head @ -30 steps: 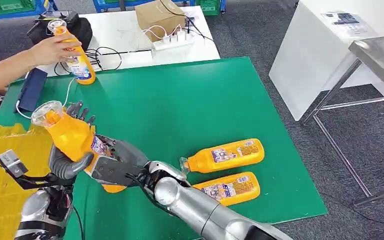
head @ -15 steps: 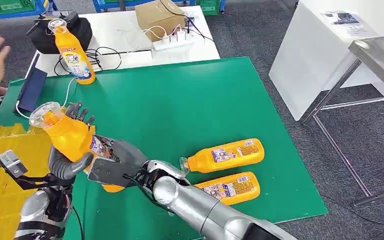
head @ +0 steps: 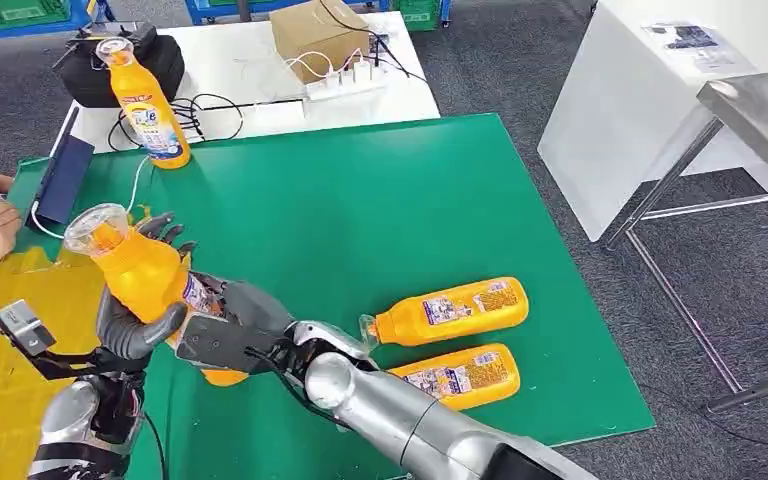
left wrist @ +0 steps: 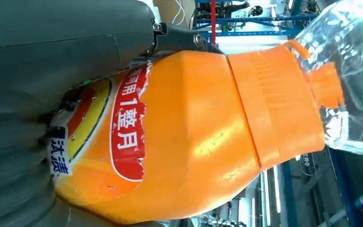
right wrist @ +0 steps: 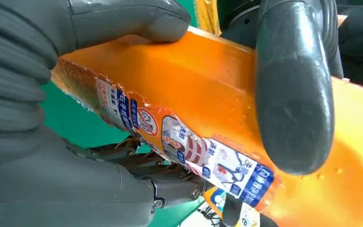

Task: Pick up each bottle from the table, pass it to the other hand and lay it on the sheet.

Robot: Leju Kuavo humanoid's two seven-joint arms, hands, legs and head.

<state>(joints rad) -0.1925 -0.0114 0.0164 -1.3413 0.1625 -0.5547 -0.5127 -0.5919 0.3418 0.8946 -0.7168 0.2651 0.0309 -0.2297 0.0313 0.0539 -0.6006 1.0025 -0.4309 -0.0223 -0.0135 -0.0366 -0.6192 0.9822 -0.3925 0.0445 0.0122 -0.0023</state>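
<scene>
I log 1 bottle (head: 145, 275), gripped by both left hand (head: 140, 325) and right hand (head: 225, 330). 2 bottles (head: 450, 310) lie on the table (head: 360, 200); 1 stands.

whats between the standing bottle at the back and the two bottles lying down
Bare green mat, in the head view: nothing lies between the standing bottle and the two lying bottles.

you are looking at a lab or workshop floor: grey carpet tiles (head: 520, 70), a white bench (head: 230, 70) strewn with cables and a white power strip (head: 345, 80), a brown cardboard box (head: 317, 35), blue metal racking (left wrist: 246, 21).
</scene>
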